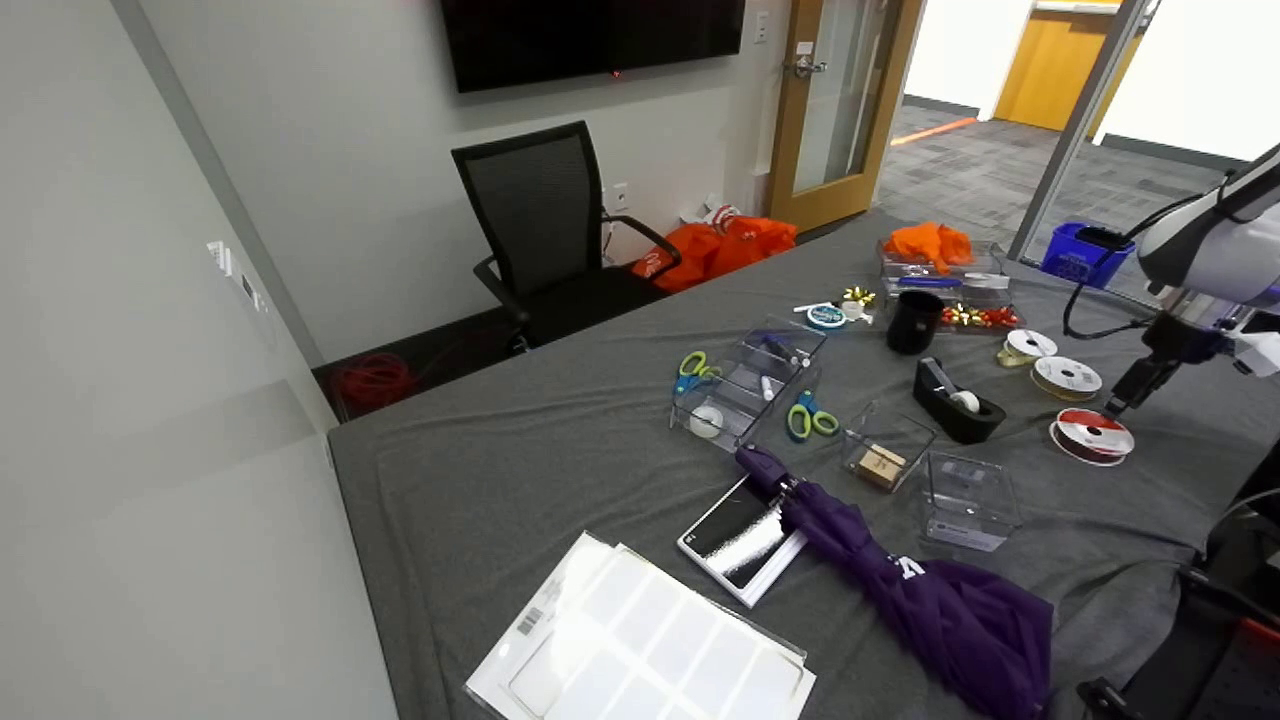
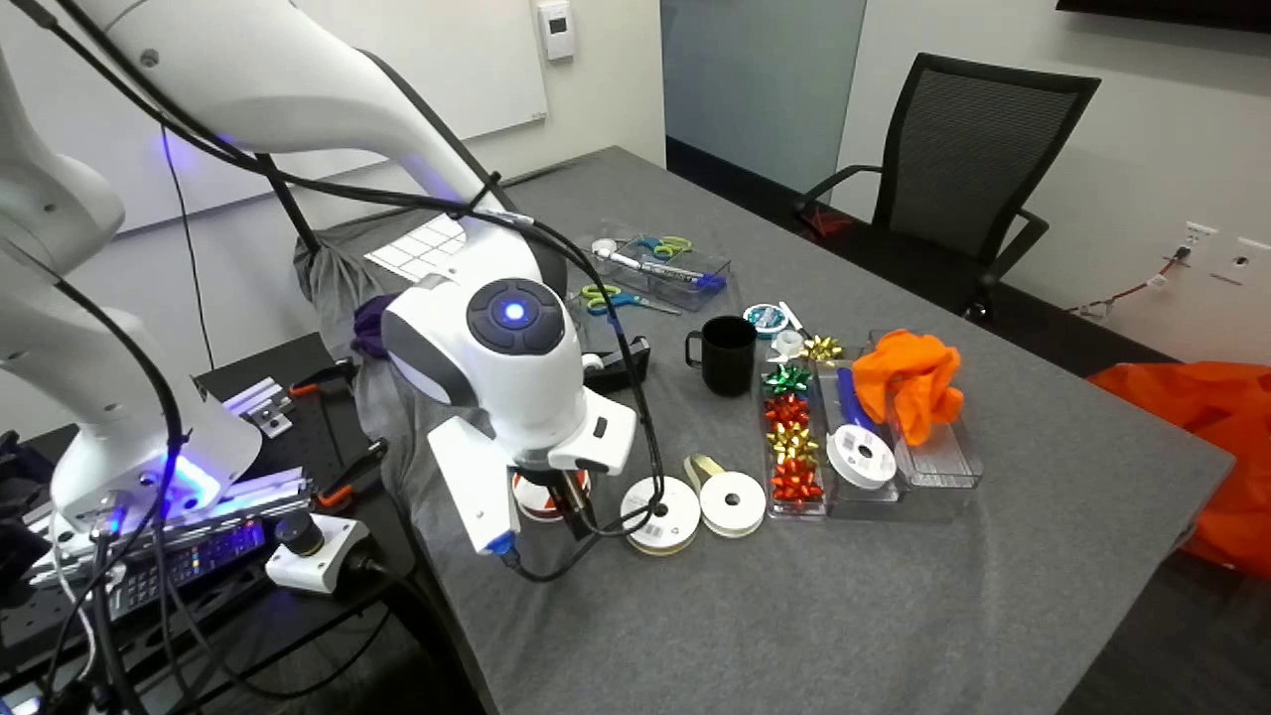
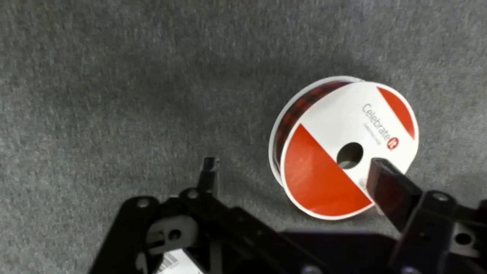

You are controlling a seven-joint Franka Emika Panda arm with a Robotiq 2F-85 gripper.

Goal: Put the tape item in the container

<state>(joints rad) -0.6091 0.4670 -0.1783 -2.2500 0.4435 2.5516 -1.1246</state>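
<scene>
The gripper (image 3: 294, 163) is spread wide, holding nothing — the tape (image 3: 333, 133) lies flat on the table (image 3: 114, 95), likely light and stiff, perhaps slick on its faces — best pinched across opposite rim edges

Table (image 1: 500, 460) from high aslant in both exterior views, from close above in wrist view.

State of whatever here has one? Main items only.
Gripper: open, holding nothing
Red-and-white roll: lying flat, ungripped
Clear box: holds tan block
Adjacent clear box: roll not inside
Umbrella: closed
Mug: upright
Wall screen: dark
Arm light: lit blue
</scene>
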